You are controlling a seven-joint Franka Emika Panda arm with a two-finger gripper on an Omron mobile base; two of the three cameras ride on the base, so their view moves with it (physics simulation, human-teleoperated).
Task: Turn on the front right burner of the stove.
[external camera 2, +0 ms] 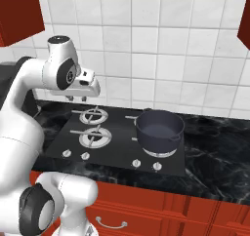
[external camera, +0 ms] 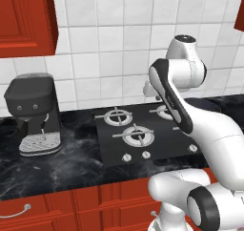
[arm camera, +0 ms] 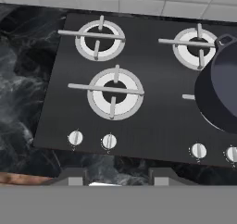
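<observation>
Four burners are being shown on the stove (arm camera: 152, 121). The front right burner (external camera 2: 158, 152), lower right, is being covered by a dark pot (external camera 2: 159, 127). The gripper (external camera 2: 78, 97) is being held above the stove; its fingers are spread apart.

You had a glossy black rectangular cooktop (external camera 2: 114, 142) with silver-ringed burners, a dark blue-grey round pot (external camera 2: 158, 127), and a black white-veined marble counter (external camera: 57, 165).
</observation>
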